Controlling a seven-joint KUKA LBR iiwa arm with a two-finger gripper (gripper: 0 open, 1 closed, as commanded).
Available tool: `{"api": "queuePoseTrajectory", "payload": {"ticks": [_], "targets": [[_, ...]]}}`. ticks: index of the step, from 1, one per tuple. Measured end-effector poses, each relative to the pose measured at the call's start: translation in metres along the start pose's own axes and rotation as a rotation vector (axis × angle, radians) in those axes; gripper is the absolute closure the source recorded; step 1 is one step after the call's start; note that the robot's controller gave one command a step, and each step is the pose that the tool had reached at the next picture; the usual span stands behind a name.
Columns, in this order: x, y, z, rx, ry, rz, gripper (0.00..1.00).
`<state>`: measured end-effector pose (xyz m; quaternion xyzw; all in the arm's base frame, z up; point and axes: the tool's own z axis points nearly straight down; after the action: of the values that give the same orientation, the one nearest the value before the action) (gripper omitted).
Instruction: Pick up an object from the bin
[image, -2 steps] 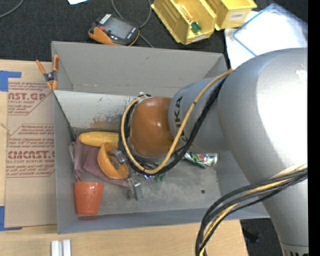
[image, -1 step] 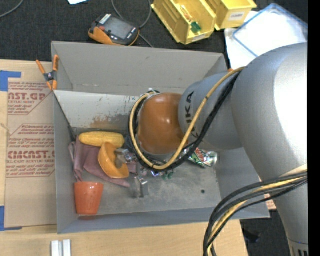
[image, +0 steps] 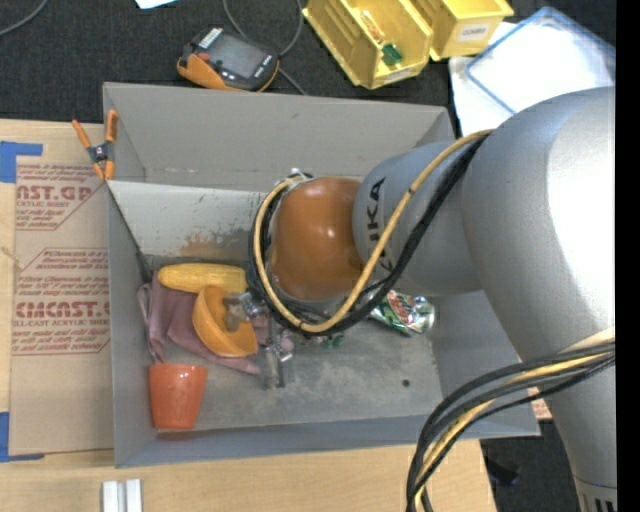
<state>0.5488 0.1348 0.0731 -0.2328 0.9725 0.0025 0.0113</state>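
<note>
- Grey sheet metal forms the sloped walls and scuffed floor of the bin (image: 330, 395), which is seen from above, with the silver arm (image: 520, 220) reaching in from the right.
- An orange dome-shaped cover (image: 310, 240) and looped black and yellow cables (image: 262, 250) are carried at the arm's wrist.
- The gripper (image: 262, 345) is seen down near the floor at the bin's left-centre, right beside the rim of an orange bowl (image: 215, 325). How far the jaws are parted, and whether anything is held, cannot be told.
- The orange bowl is tipped on its side on a pink cloth (image: 162, 318), and a yellow corn cob (image: 198, 277) is seen just behind it, at the foot of the back wall.
- An orange-red cup (image: 177, 395) is placed near the front-left corner, apart from the gripper.
- A crushed green and silver drink can is seen on the floor beneath the arm, to the right.
</note>
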Motion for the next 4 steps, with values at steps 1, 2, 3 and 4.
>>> {"api": "queuePoseTrajectory", "payload": {"ticks": [1, 2, 3, 4], "targets": [[0.0, -0.005, -0.074, 0.002, -0.003, -0.032, 0.0], [0.008, 0.031, -0.117, -0.003, 0.003, -0.036, 0.0], [-0.007, 0.012, -0.032, -0.001, 0.002, -0.178, 0.0], [-0.017, 0.028, 0.002, -0.005, -0.003, -0.283, 1.0]]}}
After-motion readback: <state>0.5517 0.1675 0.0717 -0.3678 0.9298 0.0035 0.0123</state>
